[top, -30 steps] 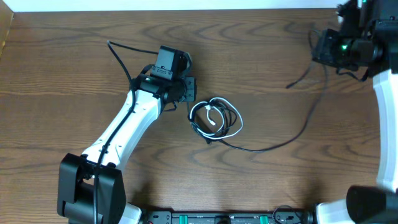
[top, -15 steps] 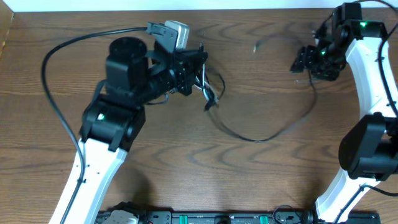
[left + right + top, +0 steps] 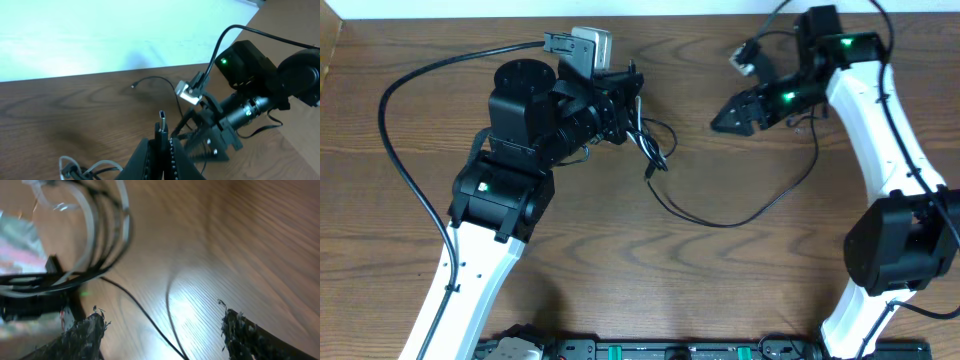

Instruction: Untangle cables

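My left gripper (image 3: 637, 104) is raised at the table's back middle and shut on a black plug end (image 3: 162, 131) of the cables. A small tangle of black and white loops (image 3: 651, 150) hangs from it, also at the wrist view's lower left as tangle (image 3: 80, 169). One long black cable (image 3: 730, 222) trails right across the table in a curve toward the right arm. My right gripper (image 3: 727, 118) is open, well above the table to the right of the tangle. In its wrist view its fingers (image 3: 85, 336) stand wide apart with a black cable (image 3: 145, 314) lying on the wood between them, ungripped.
The left arm's thick black wire (image 3: 410, 170) arcs over the table's left side. A loose black cable end (image 3: 134, 86) lies on the wood near the back edge. A white wall (image 3: 100, 35) stands behind the wooden table (image 3: 620, 290).
The left arm has lifted the tangle from the table's middle toward the back. The right gripper has opened and swung left from the far right corner toward the tangle.
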### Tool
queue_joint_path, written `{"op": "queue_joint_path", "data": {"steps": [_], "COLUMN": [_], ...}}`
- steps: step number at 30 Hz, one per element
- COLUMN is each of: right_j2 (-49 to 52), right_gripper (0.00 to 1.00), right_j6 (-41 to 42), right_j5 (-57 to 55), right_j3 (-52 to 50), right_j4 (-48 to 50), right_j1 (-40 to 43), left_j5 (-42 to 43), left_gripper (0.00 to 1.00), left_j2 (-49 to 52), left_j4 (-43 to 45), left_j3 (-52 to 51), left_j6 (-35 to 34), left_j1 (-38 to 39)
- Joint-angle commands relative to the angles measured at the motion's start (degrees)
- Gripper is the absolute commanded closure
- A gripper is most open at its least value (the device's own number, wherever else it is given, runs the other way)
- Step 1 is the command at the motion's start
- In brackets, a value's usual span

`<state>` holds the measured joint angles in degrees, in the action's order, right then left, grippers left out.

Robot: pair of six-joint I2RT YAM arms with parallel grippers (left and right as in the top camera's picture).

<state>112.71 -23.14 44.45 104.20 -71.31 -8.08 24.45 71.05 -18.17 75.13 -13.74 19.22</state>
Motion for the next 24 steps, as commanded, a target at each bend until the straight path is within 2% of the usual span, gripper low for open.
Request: {"op": "queue_joint_path", "data": {"steps": [1, 8, 18, 24], "right_j2": [-1.81, -1.81, -1.81, -1.81], "right_gripper": [0.26, 0.25, 0.24, 0.24], "right_j6": [-7.41, -14.95, -18.32, -23.43], "right_j5": [6.86, 14.34, 17.11, 20.94], "right_j3": [0.55, 0.55, 0.55, 0.55], "right_j4": [0.81, 1.64, 1.6, -0.59], "right_j1": [-3.58, -6.71, -9.29, -9.66], "left_j5": [-1.18, -1.18, -1.18, -1.18], "left_gripper": [0.93, 0.93, 0.93, 0.93], "left_j2": [0.31, 0.96, 1.22, 1.22], "left_j4": [-0.15, -0.98, -1.07, -2.08], "left_j3": [0.72, 0.7, 0.7, 0.7], "left_j6": [-1.01, -1.01, -1.01, -1.01], "left_j1": [-0.31, -0.31, -0.31, -0.31]}}
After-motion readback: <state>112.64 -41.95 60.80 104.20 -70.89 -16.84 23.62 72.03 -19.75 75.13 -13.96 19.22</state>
